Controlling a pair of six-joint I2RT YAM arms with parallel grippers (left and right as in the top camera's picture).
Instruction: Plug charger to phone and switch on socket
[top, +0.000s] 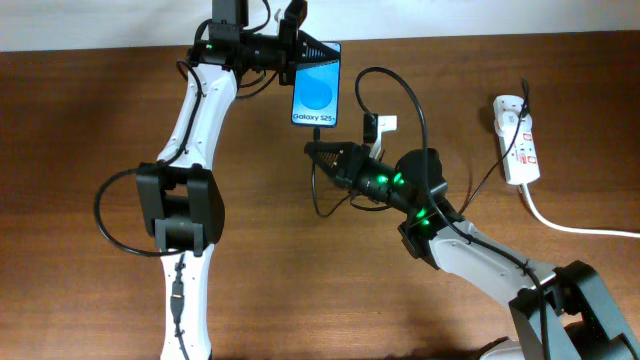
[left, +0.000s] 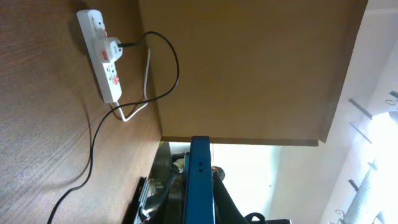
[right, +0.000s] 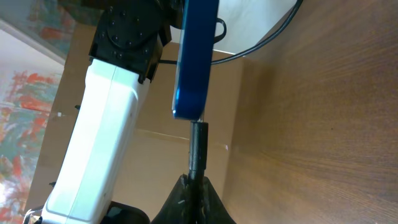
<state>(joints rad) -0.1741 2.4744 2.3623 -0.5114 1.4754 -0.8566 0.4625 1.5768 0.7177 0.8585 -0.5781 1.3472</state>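
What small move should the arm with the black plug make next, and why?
Probably a short push straight ahead into the phone. The right gripper grips the plug tip, which points at the phone's bottom edge, seemingly lined up and about touching. The left gripper holds the phone by its top end.

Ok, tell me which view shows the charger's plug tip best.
Right wrist: the plug tip sits large at centre, right at the phone bottom edge. Overhead shows it tiny below the phone; left wrist shows only the cable, no tip.
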